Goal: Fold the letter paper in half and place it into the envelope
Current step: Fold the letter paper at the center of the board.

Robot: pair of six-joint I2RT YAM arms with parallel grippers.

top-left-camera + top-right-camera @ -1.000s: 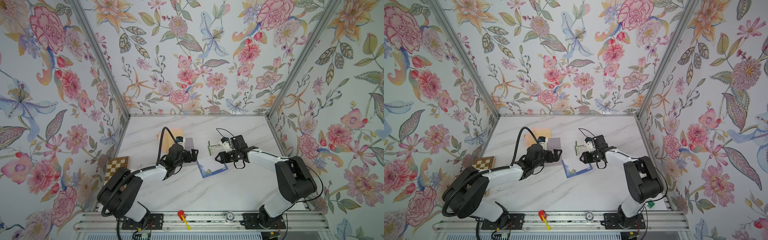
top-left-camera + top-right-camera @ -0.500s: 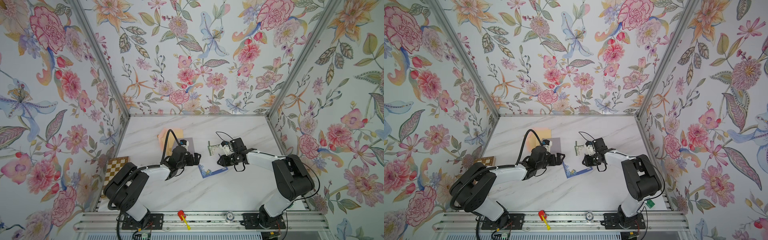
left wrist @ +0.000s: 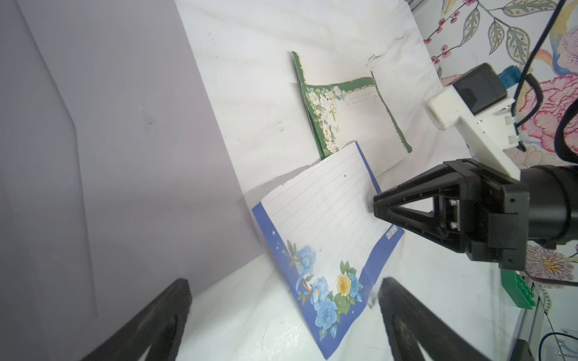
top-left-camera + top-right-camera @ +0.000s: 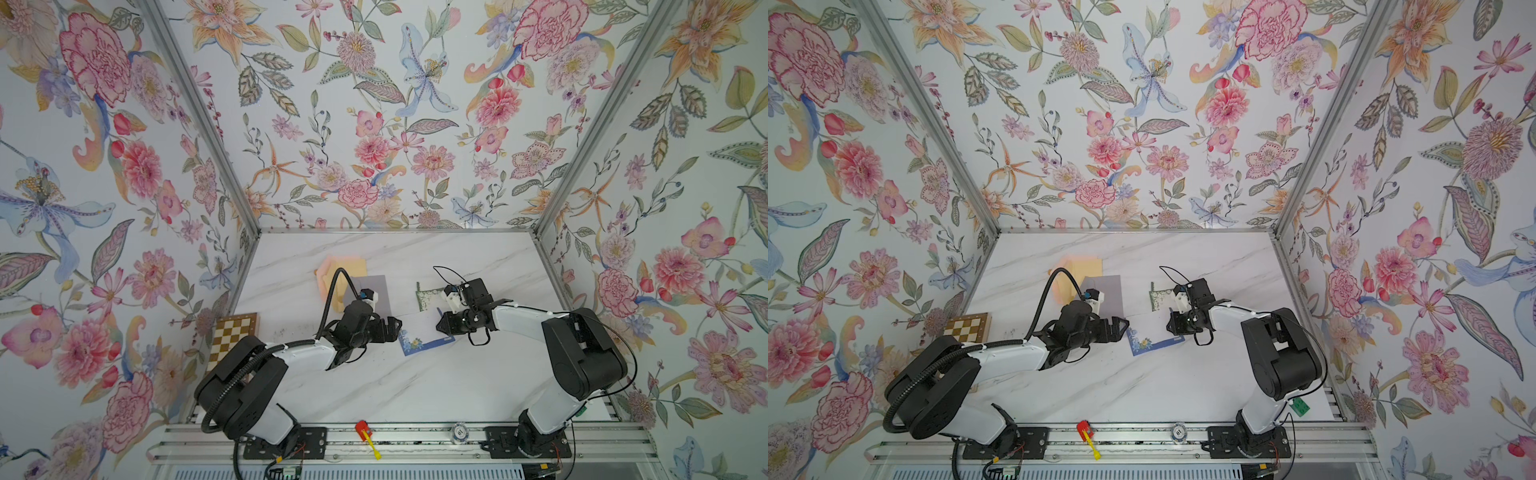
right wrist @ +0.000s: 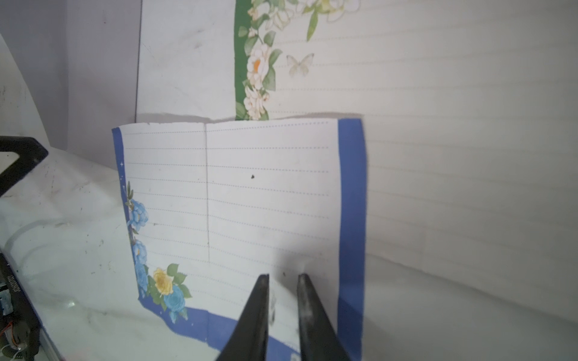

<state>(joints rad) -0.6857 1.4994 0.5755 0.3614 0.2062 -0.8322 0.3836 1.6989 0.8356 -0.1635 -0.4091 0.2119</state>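
Note:
The blue-bordered lined letter paper (image 4: 422, 334) (image 4: 1152, 338) lies mid-table with a crease line down it, and its far edge curls up off the surface. My right gripper (image 5: 283, 278) (image 4: 440, 326) is at the paper's right border. Its jaws stand close together with a narrow gap, and the paper (image 5: 234, 193) shows between them. My left gripper (image 3: 283, 287) (image 4: 395, 328) is wide open at the paper's left side, and the flowered corner of the paper (image 3: 322, 218) lies between its fingers. A lavender envelope (image 4: 380, 291) (image 3: 109, 140) lies flat behind the left gripper.
A green-bordered letter sheet (image 4: 428, 297) (image 3: 350, 118) lies just behind the blue one. A peach envelope (image 4: 338, 270) sits partly under the lavender one. A small chessboard (image 4: 235, 336) lies by the left wall. A red-and-yellow tool (image 4: 365, 430) rests on the front rail.
My left gripper has moved only a little and is still beside the lavender envelope, near the paper's left side. The right gripper's jaws have narrowed over the paper's right side.

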